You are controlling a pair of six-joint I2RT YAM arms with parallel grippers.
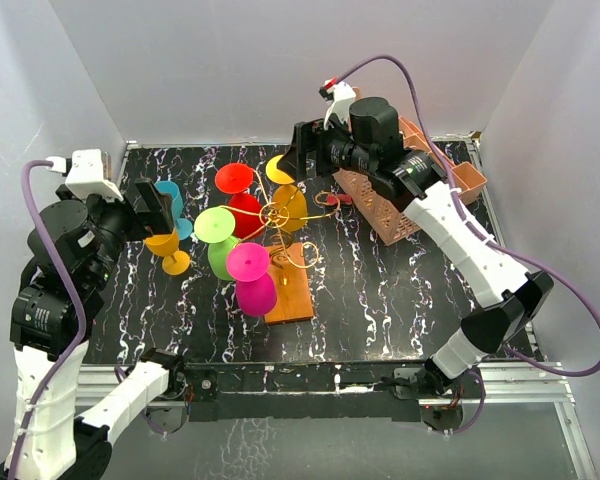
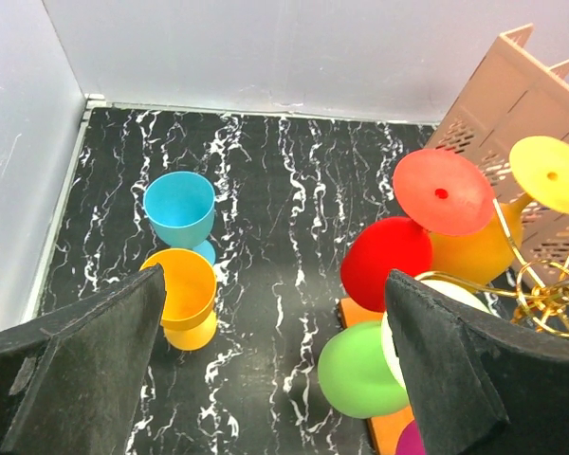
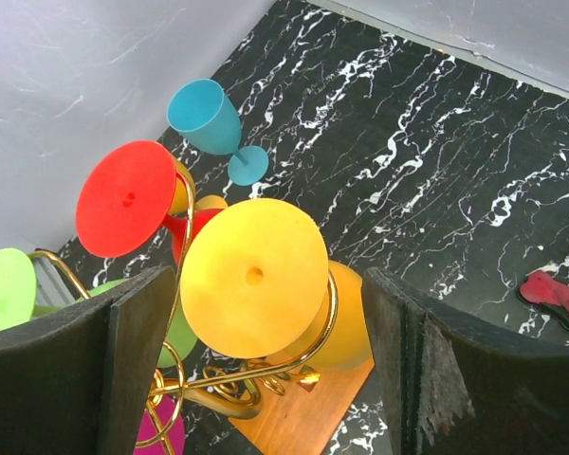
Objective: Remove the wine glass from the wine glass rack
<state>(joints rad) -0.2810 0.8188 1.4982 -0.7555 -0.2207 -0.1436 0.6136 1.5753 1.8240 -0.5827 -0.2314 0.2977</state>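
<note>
A: Black marbled tabletop [image 1: 410, 290], white walls [image 1: 280, 60]. Top view: wine glass rack [image 1: 276, 213] mid-table on its orange base [image 1: 292, 298]. It carries the red glass [image 1: 245, 212], yellow glass [image 1: 291, 205], green glass [image 1: 215, 225] and magenta glass [image 1: 248, 262], all foot-up. Which arm is nearer?

B: Right. The right gripper [image 1: 302, 155] hangs just over the yellow glass on the rack's far side. The left gripper [image 1: 156, 210] is well apart from the rack, above the orange glass [image 1: 168, 250] and blue glass [image 1: 172, 195] standing on the tabletop.

A: Left wrist view?

B: Fingers spread, nothing held between them. Rack is off to its right. Not the arm for this, I'd say.

A: Right wrist?

B: Fingers wide apart, holding nothing. The yellow foot disc is centred between them, facing the camera; no contact that I can see. The bowl lies beyond it, down toward the base, with gold wire curling round it. Stem is hidden behind the disc.

A: So the axis?

B: My read: long axis runs upright, roughly across the approach line. Gripping means either reaching past the disc to the stem or pinching the disc rim. Red glass hangs just beside it, so it's tight.
</note>
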